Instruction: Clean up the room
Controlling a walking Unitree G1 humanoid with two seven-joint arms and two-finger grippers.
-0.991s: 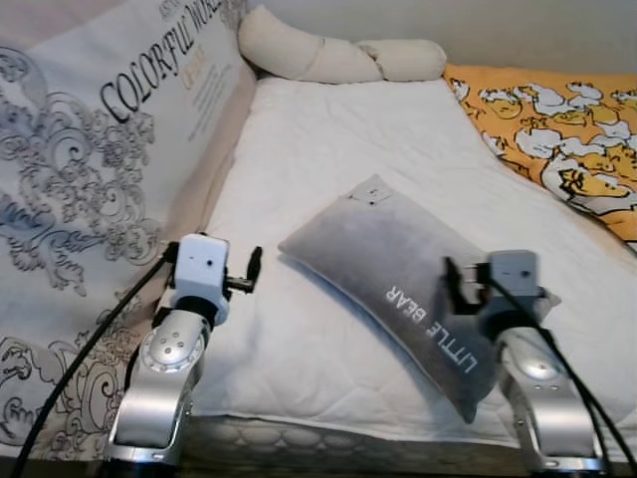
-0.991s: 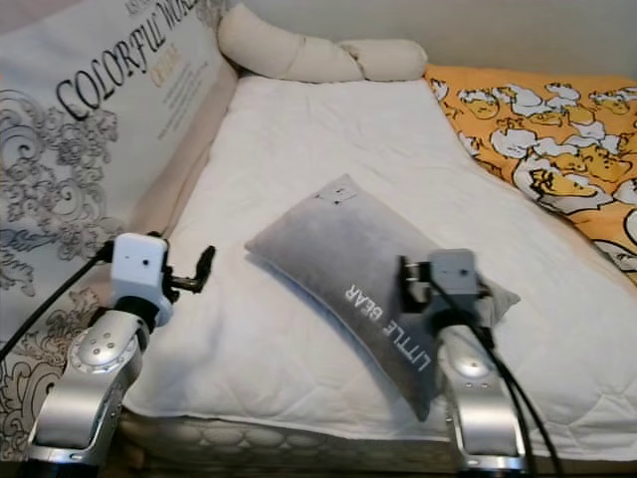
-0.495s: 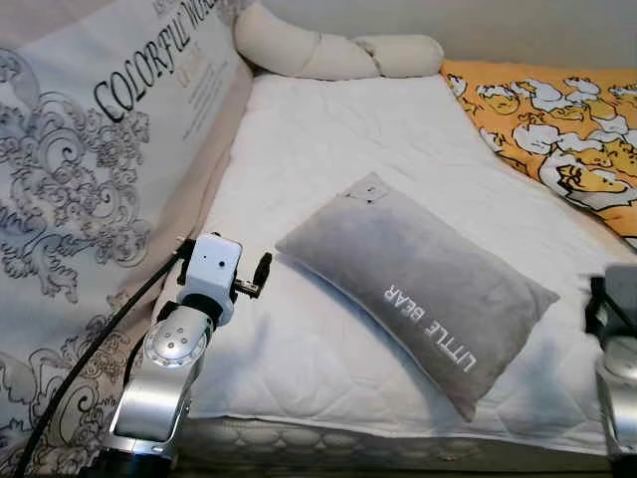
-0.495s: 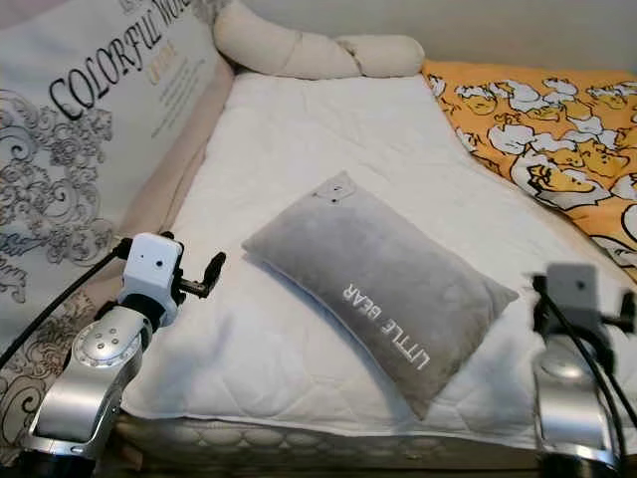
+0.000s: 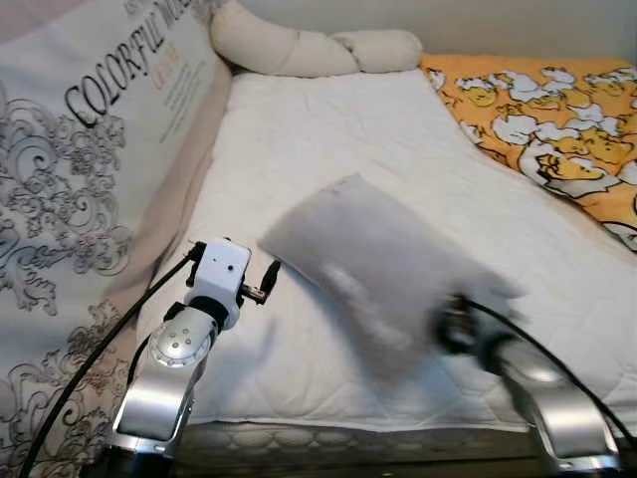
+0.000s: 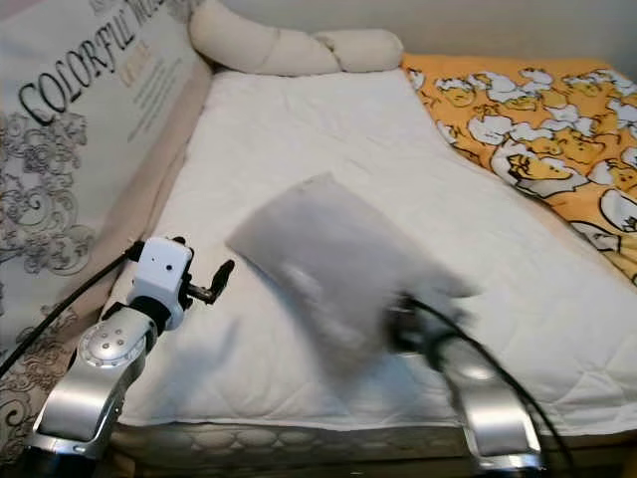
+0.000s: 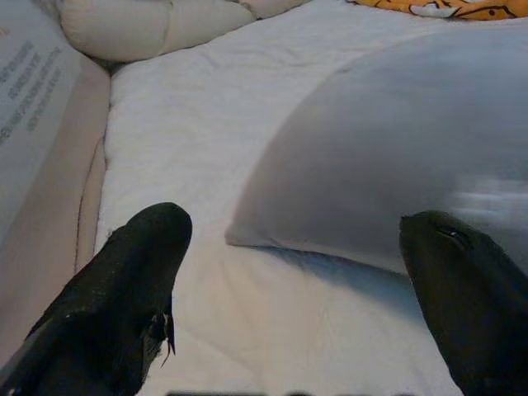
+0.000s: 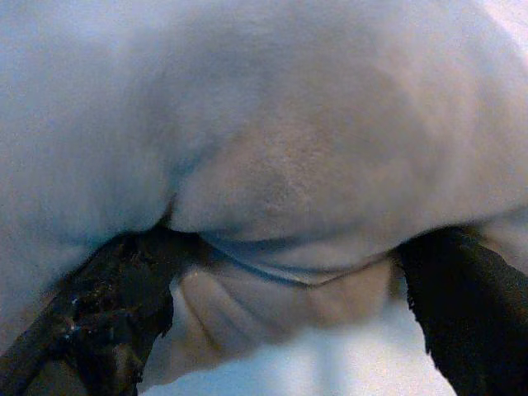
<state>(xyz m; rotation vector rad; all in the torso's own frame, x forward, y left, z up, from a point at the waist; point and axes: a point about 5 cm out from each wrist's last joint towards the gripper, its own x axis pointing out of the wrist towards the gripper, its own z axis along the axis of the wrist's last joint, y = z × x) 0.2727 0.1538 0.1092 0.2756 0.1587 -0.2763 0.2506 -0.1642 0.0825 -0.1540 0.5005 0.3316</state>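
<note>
A grey pillow (image 5: pixel 373 269), blurred, lies mid-frame on the white mattress (image 5: pixel 328 129) in the head views, its long axis running from centre toward the lower right. Its lower-right end meets the right gripper (image 8: pixel 289 272), which comes in from the lower right corner of the frame. In the right wrist view the pillow bulges between two black fingers (image 8: pixel 107 305) set wide apart, the fabric pressed into the gap; whether they are clamping it or only spread around it cannot be told through the blur. That arm is plainly the nearer one, touching the pillow's end.

The left gripper (image 7: pixel 305 272) hovers at lower left, just beside the pillow's upper-left corner but apart from it. Its wrist view shows the fingers spread and holding nothing, with the pillow's near edge lying ahead between them and bare mattress under them.

Any coming lift seems to turn on this: the pillow stretches from one gripper to the other, so the left would need to reach toward the centre of the frame to catch the free corner.

Farther out, a cream bolster (image 5: pixel 309 50) lies along the top edge, an orange duck-print quilt (image 5: pixel 537 110) fills the upper right, and a printed panel (image 5: pixel 80 169) stands down the left side.
</note>
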